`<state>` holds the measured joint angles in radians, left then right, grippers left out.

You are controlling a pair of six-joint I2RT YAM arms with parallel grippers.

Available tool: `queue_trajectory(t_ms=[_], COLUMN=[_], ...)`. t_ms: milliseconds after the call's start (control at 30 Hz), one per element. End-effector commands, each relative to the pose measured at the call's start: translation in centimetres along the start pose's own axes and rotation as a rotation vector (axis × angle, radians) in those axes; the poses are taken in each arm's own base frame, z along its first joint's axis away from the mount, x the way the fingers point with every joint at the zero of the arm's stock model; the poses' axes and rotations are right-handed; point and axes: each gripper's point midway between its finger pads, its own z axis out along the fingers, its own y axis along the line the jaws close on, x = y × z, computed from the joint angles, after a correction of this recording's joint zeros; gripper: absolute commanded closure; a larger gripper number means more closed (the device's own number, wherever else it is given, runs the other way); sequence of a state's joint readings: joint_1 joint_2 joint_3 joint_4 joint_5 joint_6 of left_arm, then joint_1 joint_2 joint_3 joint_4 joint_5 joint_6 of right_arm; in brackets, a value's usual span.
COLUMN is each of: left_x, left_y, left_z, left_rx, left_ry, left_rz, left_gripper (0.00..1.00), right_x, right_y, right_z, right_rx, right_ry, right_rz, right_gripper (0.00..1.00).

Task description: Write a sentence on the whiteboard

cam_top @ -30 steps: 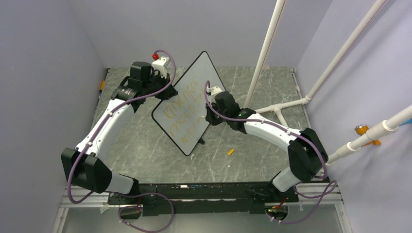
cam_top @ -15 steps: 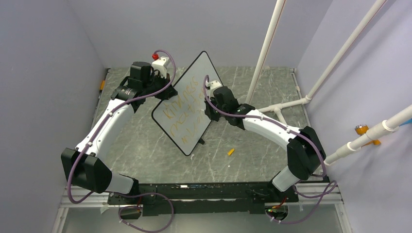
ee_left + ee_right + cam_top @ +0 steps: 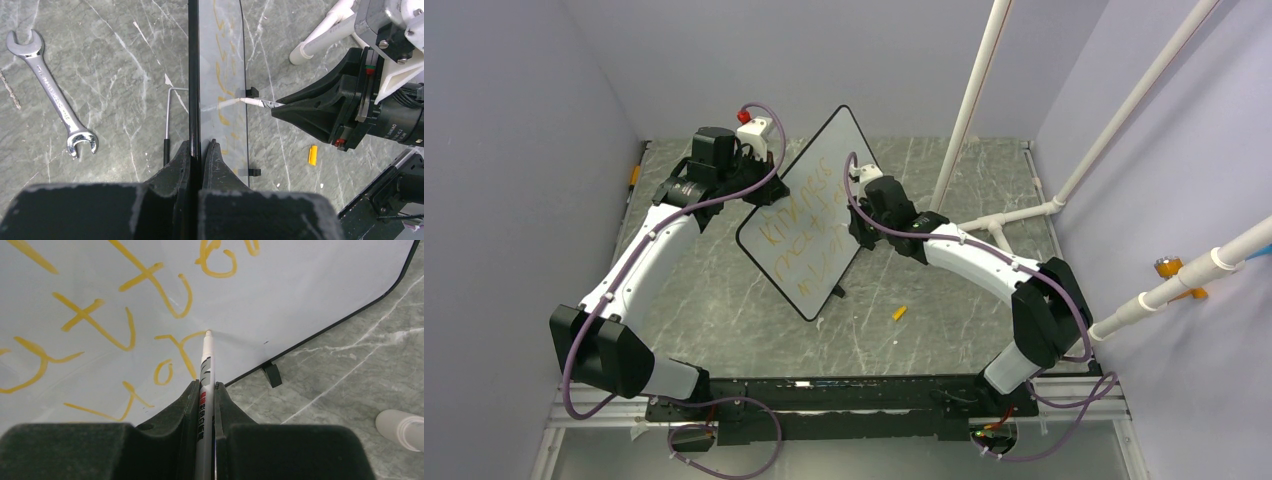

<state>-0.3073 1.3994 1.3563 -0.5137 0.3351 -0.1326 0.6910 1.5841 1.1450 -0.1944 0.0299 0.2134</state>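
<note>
The whiteboard (image 3: 832,148) stands tilted on edge mid-table, with the orange-yellow sentence (image 3: 807,232) in about three lines on its face. My left gripper (image 3: 762,192) is shut on the board's black-framed left edge; the left wrist view (image 3: 199,145) shows the board (image 3: 222,55) edge-on between the fingers. My right gripper (image 3: 857,228) is shut on a slim white marker (image 3: 206,365), seen in the right wrist view (image 3: 205,386). The marker's tip touches the board (image 3: 310,285) at the end of a stroke of the lettering (image 3: 150,285), near the middle of the lower right edge.
A silver wrench (image 3: 50,90) and an Allen key (image 3: 167,120) lie behind the board. A yellow cap (image 3: 899,313) lies on the marble table in front. White PVC pipes (image 3: 972,110) rise at the right. A black board foot (image 3: 271,374) sticks out below the frame.
My right gripper has moved a little up and away along the board with the marker. The left arm and the board have held still.
</note>
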Motion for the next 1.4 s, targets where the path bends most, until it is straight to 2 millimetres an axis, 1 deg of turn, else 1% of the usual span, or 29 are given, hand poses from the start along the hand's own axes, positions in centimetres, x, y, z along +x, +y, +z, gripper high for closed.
queue_trajectory(t_ms=[0,100,233,367,700,867,1000,1367], left_x=[5.9,5.9,6.0,6.0,6.0,6.0,6.0,6.6], left_y=[5.3,5.2,5.2,5.1,5.0,4.9,4.8,4.8], left_z=[-0.4,-0.4,-0.3,-0.2,-0.1,-0.2,-0.2,-0.2], left_rx=[-0.227,-0.225,-0.221,-0.218,-0.215,-0.213,-0.213,-0.231], left_ry=[0.225,0.225,0.228,0.228,0.230,0.226,0.225,0.245], left_rz=[0.121,0.120,0.118,0.119,0.119,0.122,0.125,0.146], left_gripper=[1.00,1.00,1.00,1.00,1.00,1.00,1.00,1.00], right_x=[0.0,0.6,1.6,1.9,2.0,1.7,1.3,0.0], right_y=[0.7,0.6,1.0,0.9,0.3,0.4,0.0,0.3], right_z=[0.7,0.8,0.9,0.9,0.6,-0.5,-1.6,-6.0], right_rx=[-0.033,-0.032,-0.057,-0.055,-0.031,-0.033,-0.011,-0.027], right_ry=[-0.021,-0.012,0.008,0.011,0.017,0.014,-0.001,-0.080], right_rz=[0.018,0.022,0.026,0.030,0.017,0.015,0.025,0.059], right_gripper=[1.00,1.00,1.00,1.00,1.00,1.00,1.00,1.00])
